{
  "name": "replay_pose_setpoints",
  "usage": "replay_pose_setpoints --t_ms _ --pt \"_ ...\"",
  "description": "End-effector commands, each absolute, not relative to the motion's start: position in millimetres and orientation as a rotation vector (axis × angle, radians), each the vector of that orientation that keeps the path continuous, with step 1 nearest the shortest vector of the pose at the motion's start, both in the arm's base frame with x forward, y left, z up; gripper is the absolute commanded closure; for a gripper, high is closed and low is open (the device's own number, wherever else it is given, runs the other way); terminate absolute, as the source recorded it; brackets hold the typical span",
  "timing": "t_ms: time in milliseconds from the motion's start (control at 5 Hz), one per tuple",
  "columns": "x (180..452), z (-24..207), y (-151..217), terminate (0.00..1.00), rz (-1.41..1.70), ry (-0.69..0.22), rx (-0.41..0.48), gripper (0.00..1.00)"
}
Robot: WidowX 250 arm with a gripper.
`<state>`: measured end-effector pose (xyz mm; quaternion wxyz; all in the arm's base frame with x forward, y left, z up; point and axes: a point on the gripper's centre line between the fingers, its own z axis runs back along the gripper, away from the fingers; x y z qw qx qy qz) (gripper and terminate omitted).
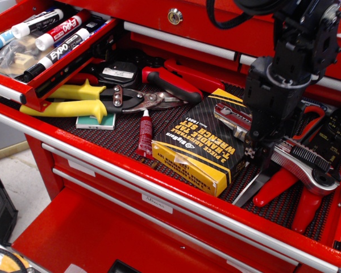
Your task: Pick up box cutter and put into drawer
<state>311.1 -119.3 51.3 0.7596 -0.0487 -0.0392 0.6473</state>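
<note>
Red tool drawer [176, 196] open; box cutter [298, 162] lies inside, resting on wrench box [207, 145] and scissors [281, 185]; claw [260, 152] low over it, grip state unclear; pickup apparently pending.

Gripper [260, 152] sat low over the box cutter [304, 165]; its black body covered the knife's middle, so I could not see the jaws or whether they touched it. Only the cutter's blade end on the wrench-set box [207, 149] and its curved butt showed. The arm ran out past the top edge. Red-handled scissors [281, 185] were partly under the cutter, blades mostly visible. Yellow snips [74, 101] had their handle ends tucked beneath the marker tray [34, 94]. The tray was cut off at the left edge. Small label print on the red tube [145, 133] was unreadable to me.
</note>
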Motion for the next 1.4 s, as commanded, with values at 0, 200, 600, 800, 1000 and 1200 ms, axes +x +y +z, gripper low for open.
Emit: replay_pose_setpoints --t_ms 0,200,600,800,1000,1200 --pt "321.8 57.1 -112.9 0.0 1.403 -0.081 -0.133 1.0" --pt "317.3 80.3 -106.5 0.0 1.43 -0.068 -0.067 1.0" --pt "315.7 147.3 -25.4 0.0 1.402 -0.016 0.049 1.0" --pt "318.4 156.7 20.2 0.0 1.287 -0.106 0.037 1.0" --pt "322.3 173.8 66.5 0.0 1.131 -0.057 0.083 1.0" --pt "321.8 195.2 108.7 0.0 0.916 -0.052 0.175 1.0"
